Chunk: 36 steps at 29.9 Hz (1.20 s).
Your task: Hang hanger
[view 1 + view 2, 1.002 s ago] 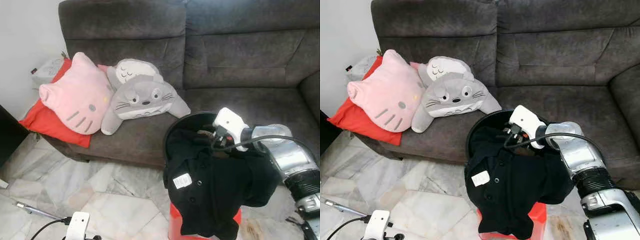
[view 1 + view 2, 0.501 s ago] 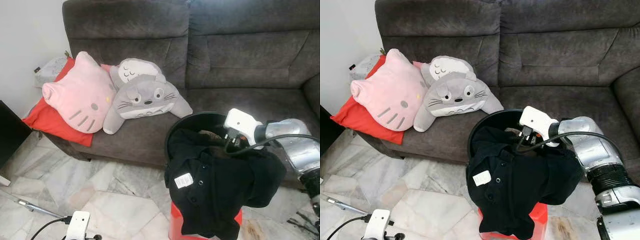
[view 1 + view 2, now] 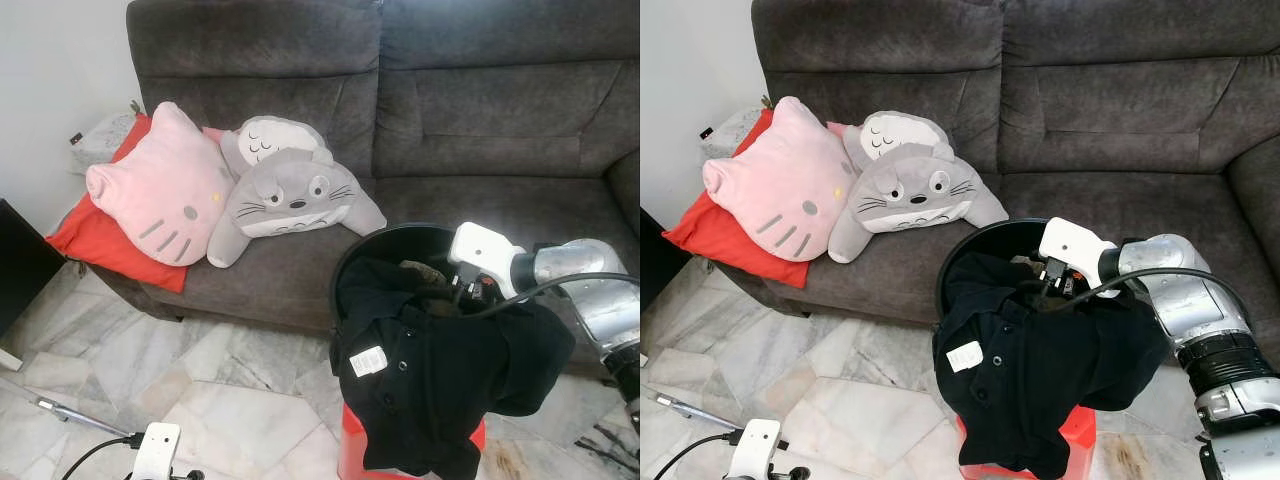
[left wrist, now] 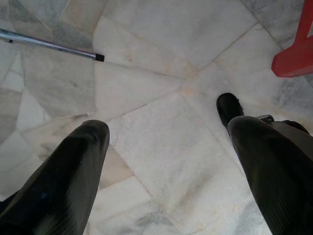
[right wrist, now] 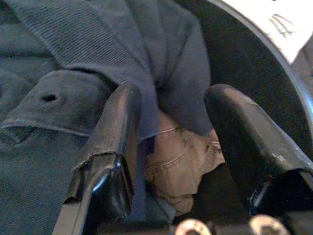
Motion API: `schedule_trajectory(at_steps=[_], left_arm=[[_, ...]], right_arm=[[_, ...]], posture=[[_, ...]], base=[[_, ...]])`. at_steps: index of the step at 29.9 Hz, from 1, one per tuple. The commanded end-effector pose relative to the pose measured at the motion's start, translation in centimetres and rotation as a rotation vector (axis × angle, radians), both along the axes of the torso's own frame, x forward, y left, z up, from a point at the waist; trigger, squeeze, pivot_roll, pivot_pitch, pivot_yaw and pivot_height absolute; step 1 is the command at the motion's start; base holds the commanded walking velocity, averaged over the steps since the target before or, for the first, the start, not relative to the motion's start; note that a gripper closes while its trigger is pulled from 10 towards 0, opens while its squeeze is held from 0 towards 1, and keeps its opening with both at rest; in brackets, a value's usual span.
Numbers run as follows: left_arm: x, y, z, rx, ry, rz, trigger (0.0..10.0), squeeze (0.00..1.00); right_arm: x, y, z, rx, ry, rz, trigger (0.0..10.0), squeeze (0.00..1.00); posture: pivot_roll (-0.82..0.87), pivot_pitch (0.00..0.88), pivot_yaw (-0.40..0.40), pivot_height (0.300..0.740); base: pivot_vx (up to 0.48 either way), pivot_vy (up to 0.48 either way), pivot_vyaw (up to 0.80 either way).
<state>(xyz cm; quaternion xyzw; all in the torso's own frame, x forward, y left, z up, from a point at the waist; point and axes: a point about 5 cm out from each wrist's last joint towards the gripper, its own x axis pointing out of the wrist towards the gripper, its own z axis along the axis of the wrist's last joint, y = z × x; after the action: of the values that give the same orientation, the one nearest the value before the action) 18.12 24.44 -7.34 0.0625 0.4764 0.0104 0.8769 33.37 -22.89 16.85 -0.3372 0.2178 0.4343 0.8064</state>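
Two black fingers (image 5: 117,147) of my right gripper (image 5: 171,147) stand spread apart over the heap in the black basket (image 3: 352,262), clenched on nothing; between them lies a crumpled tan garment (image 5: 178,159), and one finger touches the fold of the black polo shirt (image 3: 430,370). From the head views that gripper (image 3: 470,290) sits at the basket's far right rim, reaching into the clothes. The shirt drapes over the near rim and hangs down the front, white label outward, covering most of the red stool (image 3: 352,455) that carries the basket. I cannot make out any hanger among the clothes.

Beyond the basket stands the grey sofa (image 3: 480,120); at its left end lie a pink cat cushion (image 3: 155,190), a grey plush (image 3: 290,195) and a red cushion (image 3: 85,240) beneath them.

My left gripper (image 4: 166,161) hangs idle above the marble floor (image 4: 156,98), fingers wide apart and empty, near a metal rod (image 4: 49,45) and the stool's corner.
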Motion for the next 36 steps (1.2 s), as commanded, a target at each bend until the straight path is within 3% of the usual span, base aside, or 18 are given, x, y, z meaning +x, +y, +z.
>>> schedule_trajectory(at_steps=[1, 36], left_arm=[[-0.4, 0.3, -0.1, 0.002, 0.018, 0.006, 10.0, 0.0], [-0.3, 0.1, -0.1, -0.002, 0.016, 0.009, 10.0, 0.0]], right_arm=[[-0.1, 0.4, 0.5, 0.007, -0.018, 0.031, 10.0, 0.0], [-0.5, 1.4, 0.0, -0.009, 0.009, 0.081, 10.0, 0.0]], posture=[[-0.29, 0.067, 0.163, 0.74], [-0.29, 0.058, 0.159, 0.74]], base=[[0.0, 0.0, 0.0], [0.0, 0.0, 0.0]])
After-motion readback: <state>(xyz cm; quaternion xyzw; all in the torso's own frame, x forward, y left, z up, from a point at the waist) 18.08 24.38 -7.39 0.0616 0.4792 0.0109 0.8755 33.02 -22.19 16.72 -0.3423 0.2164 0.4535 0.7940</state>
